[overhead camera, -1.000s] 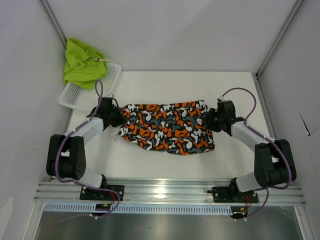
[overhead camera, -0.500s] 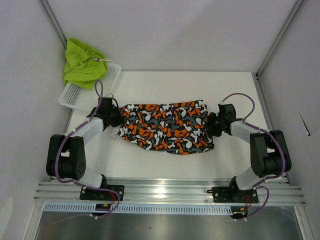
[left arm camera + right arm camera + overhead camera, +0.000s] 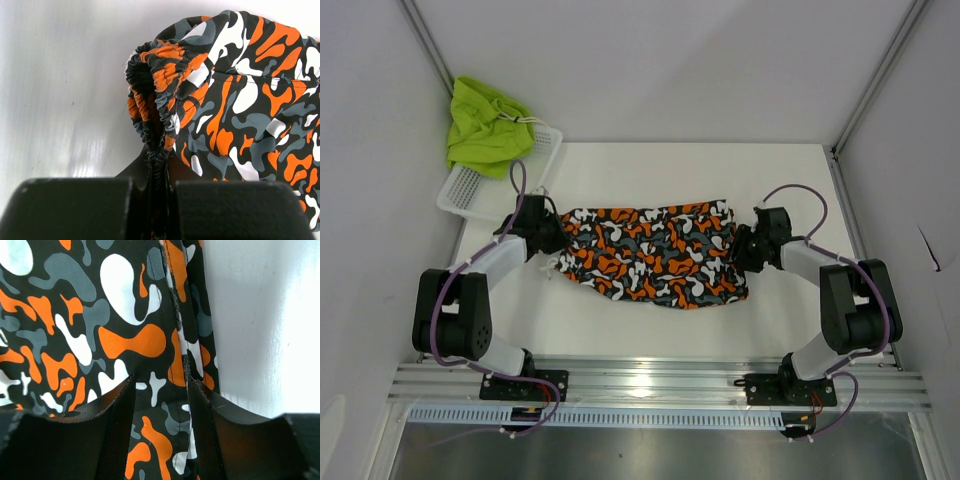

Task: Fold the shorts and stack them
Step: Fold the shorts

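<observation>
Hidden: the left pincer (image 3: 155, 186) has its tips buried in the gathered waistband (image 3: 157, 100), clamped on the camo shorts (image 3: 655, 255).
Right pincer (image 3: 160, 385): jaws apart over the right hem.
Camo shorts: flat, mid-table (image 3: 650, 322).
Lime green shorts (image 3: 483, 125): heaped over the white mesh basket (image 3: 463, 190) at the far left corner, covering its far end.

A white table (image 3: 790, 180) fills the middle of a plain booth. Pale grey walls close it in: a back wall (image 3: 670, 60), a left wall (image 3: 370, 150) and a right wall (image 3: 910, 180). Slim metal posts run up the far corners, one on the left (image 3: 428, 45) and one on the right (image 3: 880, 75). Along the table's near edge lies a ribbed metal rail (image 3: 660, 380) with a bright glare at its middle, and nearer still a dull grey metal sheet (image 3: 650, 455). Soft light gleams off the tabletop
</observation>
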You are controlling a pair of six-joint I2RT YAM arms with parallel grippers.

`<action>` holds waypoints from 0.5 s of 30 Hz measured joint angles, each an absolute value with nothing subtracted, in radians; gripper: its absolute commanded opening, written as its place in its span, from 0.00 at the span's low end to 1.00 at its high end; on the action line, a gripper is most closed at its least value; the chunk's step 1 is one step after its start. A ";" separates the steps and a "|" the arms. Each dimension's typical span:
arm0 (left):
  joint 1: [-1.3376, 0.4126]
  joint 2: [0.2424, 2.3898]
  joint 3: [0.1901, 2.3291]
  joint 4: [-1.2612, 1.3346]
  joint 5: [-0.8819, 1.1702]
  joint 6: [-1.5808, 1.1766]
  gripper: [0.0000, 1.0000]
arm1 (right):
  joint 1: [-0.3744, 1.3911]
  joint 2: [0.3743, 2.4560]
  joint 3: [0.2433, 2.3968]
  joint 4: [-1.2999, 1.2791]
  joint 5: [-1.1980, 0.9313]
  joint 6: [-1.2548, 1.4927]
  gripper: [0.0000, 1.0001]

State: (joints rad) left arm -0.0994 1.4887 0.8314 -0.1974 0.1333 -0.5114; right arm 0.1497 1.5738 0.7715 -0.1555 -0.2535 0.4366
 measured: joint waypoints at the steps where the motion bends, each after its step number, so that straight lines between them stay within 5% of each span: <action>1: -0.099 1.489 0.831 -0.197 0.133 -0.511 0.00 | 0.158 1.575 0.778 -0.163 -0.241 0.432 0.49; 15: -0.099 1.482 0.831 -0.197 0.128 -0.504 0.00 | 0.267 1.629 0.860 -0.242 -0.050 0.396 0.19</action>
State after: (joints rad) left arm -0.0990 1.4818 0.8314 -0.1974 0.1280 -0.5037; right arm 0.2668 1.6287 0.8600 -0.2417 -0.0498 0.3962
